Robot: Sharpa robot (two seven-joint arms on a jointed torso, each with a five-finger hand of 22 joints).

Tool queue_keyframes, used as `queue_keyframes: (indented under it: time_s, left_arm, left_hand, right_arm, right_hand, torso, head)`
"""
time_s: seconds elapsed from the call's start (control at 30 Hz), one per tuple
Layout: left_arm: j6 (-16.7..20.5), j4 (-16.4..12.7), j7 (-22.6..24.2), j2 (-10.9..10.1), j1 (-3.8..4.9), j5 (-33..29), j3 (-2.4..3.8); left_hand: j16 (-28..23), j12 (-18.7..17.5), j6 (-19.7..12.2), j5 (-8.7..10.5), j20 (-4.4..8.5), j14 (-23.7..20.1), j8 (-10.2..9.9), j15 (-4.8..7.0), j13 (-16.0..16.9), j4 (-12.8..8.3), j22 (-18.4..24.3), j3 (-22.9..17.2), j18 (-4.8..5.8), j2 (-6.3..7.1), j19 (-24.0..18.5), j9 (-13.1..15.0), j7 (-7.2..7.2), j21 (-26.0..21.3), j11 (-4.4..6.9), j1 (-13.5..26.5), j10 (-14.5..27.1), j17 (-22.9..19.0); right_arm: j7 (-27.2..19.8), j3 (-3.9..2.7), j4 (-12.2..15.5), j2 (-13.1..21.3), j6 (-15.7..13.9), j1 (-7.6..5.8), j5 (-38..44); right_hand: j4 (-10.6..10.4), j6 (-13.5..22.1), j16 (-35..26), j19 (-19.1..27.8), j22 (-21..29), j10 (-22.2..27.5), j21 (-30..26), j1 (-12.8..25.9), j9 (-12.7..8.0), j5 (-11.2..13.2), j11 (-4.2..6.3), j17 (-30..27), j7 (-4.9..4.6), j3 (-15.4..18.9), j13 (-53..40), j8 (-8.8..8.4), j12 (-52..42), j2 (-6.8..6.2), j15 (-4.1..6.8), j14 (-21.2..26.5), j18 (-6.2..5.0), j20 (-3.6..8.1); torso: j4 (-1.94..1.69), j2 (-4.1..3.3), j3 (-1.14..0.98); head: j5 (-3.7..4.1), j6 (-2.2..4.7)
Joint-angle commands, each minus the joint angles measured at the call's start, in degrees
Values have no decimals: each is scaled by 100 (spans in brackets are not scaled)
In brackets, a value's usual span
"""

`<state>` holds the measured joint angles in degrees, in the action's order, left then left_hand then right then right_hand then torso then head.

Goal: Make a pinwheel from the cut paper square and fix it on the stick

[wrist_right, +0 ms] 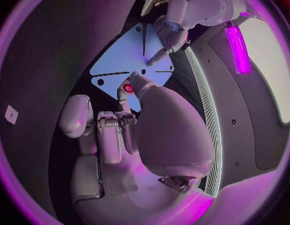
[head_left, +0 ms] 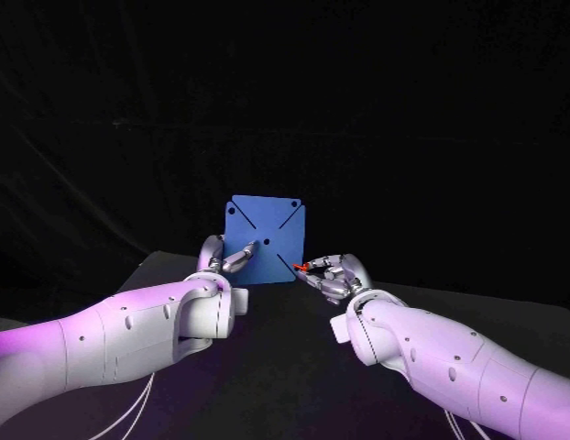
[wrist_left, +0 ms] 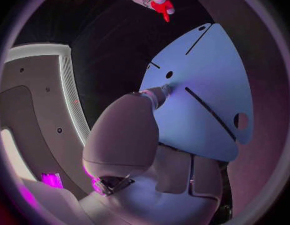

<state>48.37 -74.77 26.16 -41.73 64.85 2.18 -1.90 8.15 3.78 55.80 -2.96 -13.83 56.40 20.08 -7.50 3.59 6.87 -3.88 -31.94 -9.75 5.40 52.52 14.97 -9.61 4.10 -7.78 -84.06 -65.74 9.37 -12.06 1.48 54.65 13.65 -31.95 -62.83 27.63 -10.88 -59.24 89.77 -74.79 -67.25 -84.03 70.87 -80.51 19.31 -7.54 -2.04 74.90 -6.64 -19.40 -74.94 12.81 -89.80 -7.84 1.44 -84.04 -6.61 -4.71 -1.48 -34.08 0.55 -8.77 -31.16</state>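
The blue paper square (head_left: 267, 236) stands upright above the table's far side, with diagonal cuts and small holes at its corners and centre. My left hand (head_left: 227, 258) holds it by its lower left part, and one fingertip (wrist_left: 159, 95) presses near the centre hole of the paper (wrist_left: 204, 92). My right hand (head_left: 338, 275) is just right of the sheet's lower corner and pinches a small red pin (head_left: 301, 267) pointing toward the paper. In the right wrist view the red pin (wrist_right: 127, 88) sits between the fingertips, close to the paper (wrist_right: 123, 55), with the left hand (wrist_right: 182, 15) beyond it.
The black table (head_left: 285, 367) lies under both arms, against a dark backdrop. A small pale tag (wrist_right: 12, 114) lies on the table surface off to one side of the right hand.
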Motion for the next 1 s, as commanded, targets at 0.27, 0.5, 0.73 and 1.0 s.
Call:
queue_keyframes:
  time_s: [0.27, 0.5, 0.73, 1.0]
  left_arm:
    - [-39, -56, 27, 23, 6, 139, 2]
    - [-36, -81, 27, 52, 7, 151, 2]
    - [-30, -127, 26, 65, 9, 175, 3]
    - [-26, -178, 27, 59, 11, 193, 4]
  left_hand:
    - [-19, -28, -30, 25, 2, -53, 37, 2, -5, -3, 5, -39, -60, -12, -43, 8, -3, -33, 0, 60, 27, -4]
    - [-19, -28, -30, 25, 2, -53, 37, 2, -5, -3, 5, -39, -60, -12, -43, 8, -3, -33, 0, 60, 27, -4]
    - [-19, -28, -30, 25, 2, -53, 37, 2, -5, -3, 5, -39, -60, -12, -43, 8, -3, -33, 0, 60, 27, -4]
    - [-19, -28, -30, 25, 2, -53, 37, 2, -5, -3, 5, -39, -60, -12, -43, 8, -3, -33, 0, 60, 27, -4]
  right_arm:
    - [-218, -148, -53, -238, 46, -39, -135]
    - [-208, -175, -454, -529, 21, -127, -137]
    - [-180, -179, -813, -736, 5, -177, -136]
    - [-174, -180, -992, -823, -11, -199, -147]
  right_hand:
    - [18, -69, 23, -11, -23, -597, 14, 32, 36, -28, 20, 1510, 63, -59, -1506, 0, -20, 81, 4, -596, 79, -2]
    - [23, -66, 23, -13, -27, -597, 16, 45, 38, -23, 18, 1510, 61, -65, -1506, -2, -20, 79, 2, -596, 79, -3]
    - [30, -68, 23, -15, -32, -597, 19, 57, 40, -19, 18, 1510, 61, -74, -1506, -1, -20, 81, 1, -596, 80, -4]
    - [34, -70, 23, -23, -44, -597, 28, 68, 42, -16, 17, 1510, 61, -81, -1506, 0, -20, 85, 0, -596, 83, -5]
  torso:
    - [12, 5, -5]
    - [-2, -1, 2]
    - [-26, -12, 13]
    - [-28, -21, 15]
  head:
    - [-41, -252]
    - [1, -279]
    - [25, -273]
    - [31, -259]
